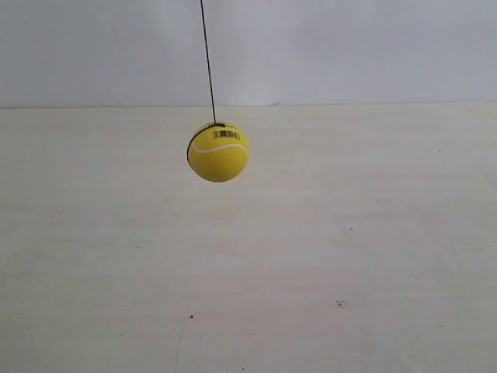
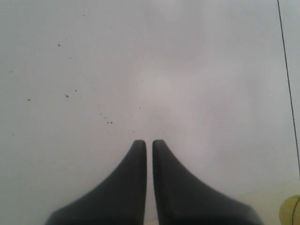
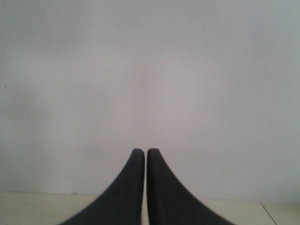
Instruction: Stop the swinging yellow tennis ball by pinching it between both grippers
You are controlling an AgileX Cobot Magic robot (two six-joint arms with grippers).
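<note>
The yellow tennis ball (image 1: 218,152) hangs on a thin black string (image 1: 208,62) above the pale table, left of the exterior view's middle; neither arm shows there. In the left wrist view my left gripper (image 2: 149,143) is shut, its two black fingers side by side with nothing between them. A sliver of the yellow tennis ball (image 2: 291,211) and its string (image 2: 287,70) sit at that view's edge, well off to one side of the fingers. My right gripper (image 3: 141,151) is shut and empty too, facing a bare white wall; no ball shows in its view.
A pale cream table (image 1: 334,256) with a few dark specks spreads under the ball. A white wall (image 1: 349,47) stands behind it. The left wrist view shows dark specks on the wall (image 2: 65,95).
</note>
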